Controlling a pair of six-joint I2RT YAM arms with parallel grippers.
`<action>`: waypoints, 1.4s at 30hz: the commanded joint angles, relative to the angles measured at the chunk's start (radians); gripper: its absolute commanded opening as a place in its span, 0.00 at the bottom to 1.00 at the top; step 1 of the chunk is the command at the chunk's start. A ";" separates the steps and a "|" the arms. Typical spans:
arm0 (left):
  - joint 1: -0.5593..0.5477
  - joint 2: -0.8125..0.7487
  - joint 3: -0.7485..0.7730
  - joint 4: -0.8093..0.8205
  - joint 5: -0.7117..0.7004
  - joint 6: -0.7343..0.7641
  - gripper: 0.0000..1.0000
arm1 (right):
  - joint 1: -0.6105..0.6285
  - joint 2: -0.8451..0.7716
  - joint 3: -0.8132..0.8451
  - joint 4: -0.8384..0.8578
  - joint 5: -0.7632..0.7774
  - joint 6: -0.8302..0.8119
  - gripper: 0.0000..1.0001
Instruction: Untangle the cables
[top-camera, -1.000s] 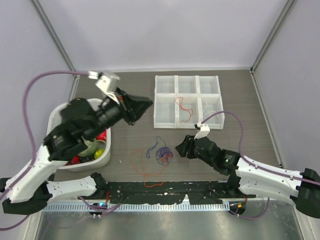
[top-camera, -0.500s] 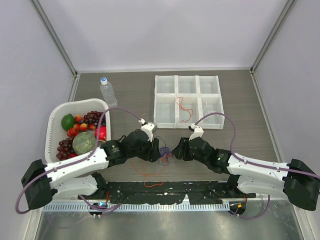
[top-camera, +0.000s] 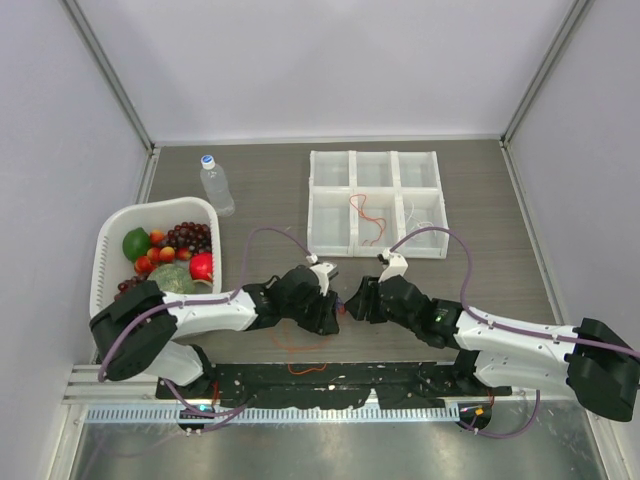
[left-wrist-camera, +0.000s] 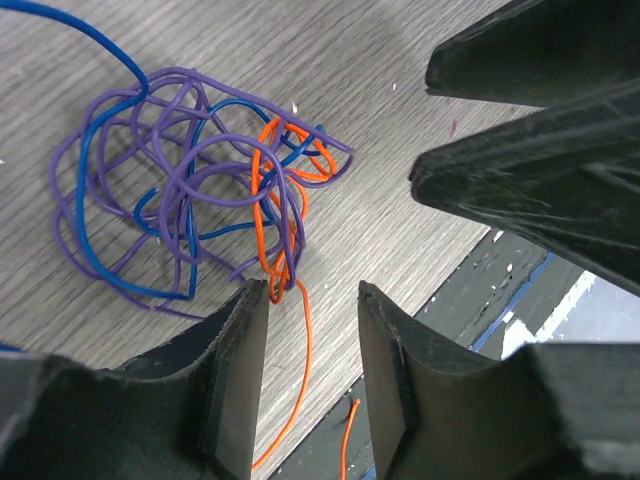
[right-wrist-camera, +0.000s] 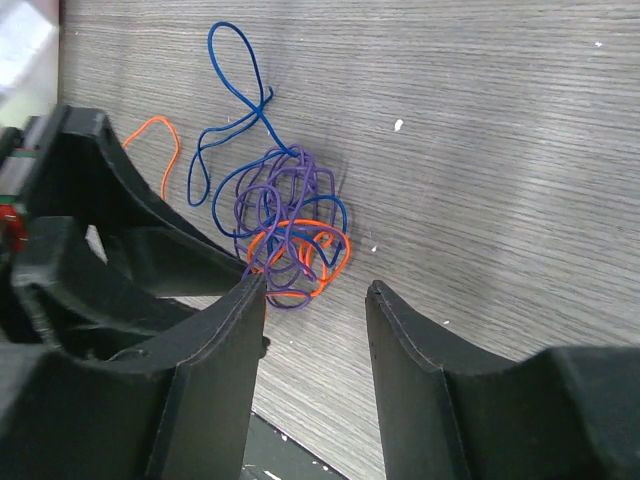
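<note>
The tangle of purple, blue and orange cables (left-wrist-camera: 200, 190) lies on the wood-grain table (top-camera: 480, 180), close to its front edge, where a dark rail (left-wrist-camera: 480, 290) begins. The left gripper (left-wrist-camera: 312, 300) and right gripper (right-wrist-camera: 315, 290) flank it tip to tip, both with jaws spread and pinching nothing. Behind the knot, tabletop runs up to the white compartment tray (top-camera: 375, 160).

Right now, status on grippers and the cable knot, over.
Left gripper open at the cable tangle edge. Right gripper open opposite, nothing held. Purple, blue and orange strands knotted on the table. Grippers close to each other.
</note>
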 joint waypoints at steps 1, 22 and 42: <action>-0.005 0.064 -0.013 0.142 0.050 -0.053 0.42 | -0.003 -0.018 0.000 0.045 0.007 0.009 0.50; -0.040 -0.118 -0.088 0.043 -0.080 -0.093 0.59 | -0.001 0.005 -0.008 0.057 0.007 0.005 0.50; -0.066 0.111 -0.120 0.272 0.036 -0.200 0.27 | -0.003 -0.009 -0.020 0.077 0.002 0.018 0.50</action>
